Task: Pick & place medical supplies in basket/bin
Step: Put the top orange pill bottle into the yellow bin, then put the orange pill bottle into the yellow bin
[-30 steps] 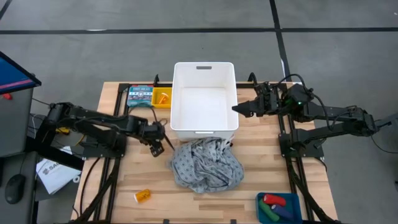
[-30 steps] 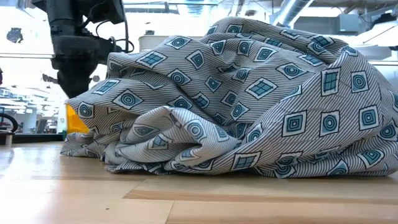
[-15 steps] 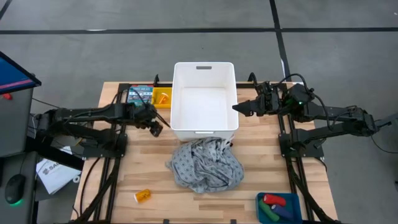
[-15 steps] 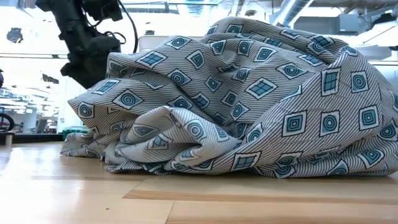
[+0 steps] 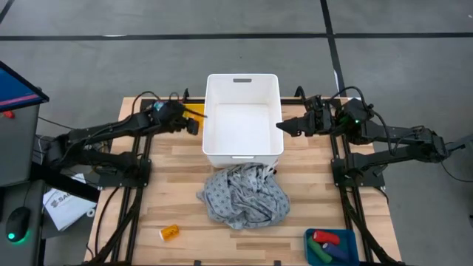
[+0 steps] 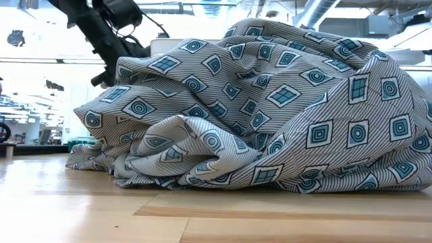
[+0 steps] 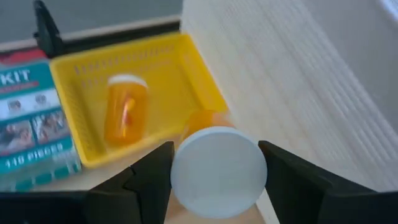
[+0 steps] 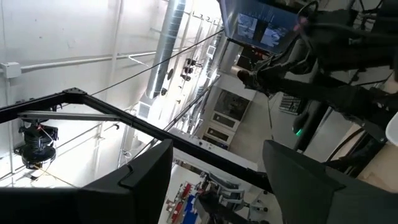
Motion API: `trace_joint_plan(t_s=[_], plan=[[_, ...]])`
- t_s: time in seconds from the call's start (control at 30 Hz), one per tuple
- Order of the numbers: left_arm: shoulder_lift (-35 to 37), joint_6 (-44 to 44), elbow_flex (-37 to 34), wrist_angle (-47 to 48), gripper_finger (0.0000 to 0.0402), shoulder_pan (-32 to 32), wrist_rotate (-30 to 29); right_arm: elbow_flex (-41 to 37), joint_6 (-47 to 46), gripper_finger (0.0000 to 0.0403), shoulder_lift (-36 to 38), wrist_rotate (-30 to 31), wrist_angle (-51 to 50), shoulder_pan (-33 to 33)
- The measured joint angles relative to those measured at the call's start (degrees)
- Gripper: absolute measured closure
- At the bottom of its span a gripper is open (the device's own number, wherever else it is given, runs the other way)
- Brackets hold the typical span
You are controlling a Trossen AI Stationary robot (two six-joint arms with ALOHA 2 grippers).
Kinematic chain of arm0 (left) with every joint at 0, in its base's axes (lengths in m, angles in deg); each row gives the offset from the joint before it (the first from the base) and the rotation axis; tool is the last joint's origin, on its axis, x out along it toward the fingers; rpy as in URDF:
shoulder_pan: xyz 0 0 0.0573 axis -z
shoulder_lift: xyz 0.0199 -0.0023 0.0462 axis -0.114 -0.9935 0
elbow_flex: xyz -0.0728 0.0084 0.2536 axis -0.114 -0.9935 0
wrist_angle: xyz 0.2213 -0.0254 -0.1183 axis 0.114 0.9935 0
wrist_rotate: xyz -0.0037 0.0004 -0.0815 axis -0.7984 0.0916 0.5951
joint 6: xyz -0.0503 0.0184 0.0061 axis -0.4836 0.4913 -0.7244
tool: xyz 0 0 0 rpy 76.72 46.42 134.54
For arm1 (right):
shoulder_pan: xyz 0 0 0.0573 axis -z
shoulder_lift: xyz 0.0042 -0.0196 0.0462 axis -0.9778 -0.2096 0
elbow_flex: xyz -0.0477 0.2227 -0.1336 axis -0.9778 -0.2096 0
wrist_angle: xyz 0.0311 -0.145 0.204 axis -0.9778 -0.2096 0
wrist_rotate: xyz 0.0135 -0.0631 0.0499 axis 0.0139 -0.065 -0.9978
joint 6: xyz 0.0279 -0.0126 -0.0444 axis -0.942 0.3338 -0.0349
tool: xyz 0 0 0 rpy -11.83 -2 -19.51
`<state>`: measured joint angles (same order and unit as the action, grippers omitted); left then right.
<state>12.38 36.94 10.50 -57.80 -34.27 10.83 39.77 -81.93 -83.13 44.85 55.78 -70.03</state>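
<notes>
My left gripper (image 5: 192, 124) hovers at the yellow tray (image 5: 194, 115) left of the white bin (image 5: 244, 151), shut on an orange pill bottle with a white cap (image 7: 217, 171). A second orange bottle (image 7: 126, 109) lies in that tray. My right gripper (image 5: 282, 127) waits open at the bin's right rim. The grey patterned cloth (image 5: 244, 193) lies bunched on the table in front of the bin. Another orange bottle (image 5: 169, 232) lies on its side near the front-left. A red bottle (image 5: 323, 237), a green piece (image 5: 319, 253) and a dark blue cylinder (image 5: 336, 251) lie in a blue tray. My left gripper pinches the pill bottle between its two fingers (image 7: 149, 180), one on each side at the capped end (image 7: 186, 186). The white cap faces the wrist camera and the orange body (image 7: 205, 118) points away. The bottle is lifted clear above the tray's near edge.
A flat teal printed box (image 5: 165, 112) lies left of the yellow tray. The blue tray (image 5: 347, 238) sits at the table's front-right corner. The cloth (image 6: 256, 108) fills most of the low view. Bare wood shows on both sides of the cloth.
My left gripper has travelled from beside the cloth's left edge toward the table's far edge, rising, and now stands at the yellow tray with the bottle still in its fingers. The cloth and my right arm have kept still.
</notes>
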Motion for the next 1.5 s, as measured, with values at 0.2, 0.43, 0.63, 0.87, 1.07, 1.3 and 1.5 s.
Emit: trace_joint_plan(t_s=[0.2, 0.43, 0.63, 0.87, 1.07, 1.3, 1.5], plan=[[-5.82, 0.76, 0.00, -6.65, 0.0188, -5.01, -0.44, 0.00, -0.02, 0.0158, 0.00, -0.04, 0.00, 0.70], [-12.78, 1.54, 0.00, -14.30, 0.0190, -9.69, -0.41, 0.00, -0.61, 0.0158, 0.00, -0.11, -0.02, 0.95], [-18.03, 1.20, 0.01, -20.38, 0.0191, -12.29, 0.65, 0.00, -1.14, 0.0158, 0.00, -0.11, -0.04, 0.97], [-23.58, 1.25, 0.02, -23.11, 0.0191, -13.32, 1.73, 0.00, -1.22, 0.0158, -0.02, -0.04, -0.49, 0.97], [-25.38, 1.48, 0.02, -24.17, 0.0179, -13.32, 1.71, 0.00, -1.51, 0.0158, -0.02, -0.02, -0.72, 0.97], [-25.14, 4.03, 0.02, -25.68, 0.0157, -13.32, 1.05, 0.00, -1.57, 0.0158, -0.02, 0.00, -0.81, 0.97], [-23.88, 4.28, 0.00, -25.81, 0.0161, -13.31, 1.05, 0.01, -1.60, 0.0158, -0.02, 0.00, -0.85, 0.97]])
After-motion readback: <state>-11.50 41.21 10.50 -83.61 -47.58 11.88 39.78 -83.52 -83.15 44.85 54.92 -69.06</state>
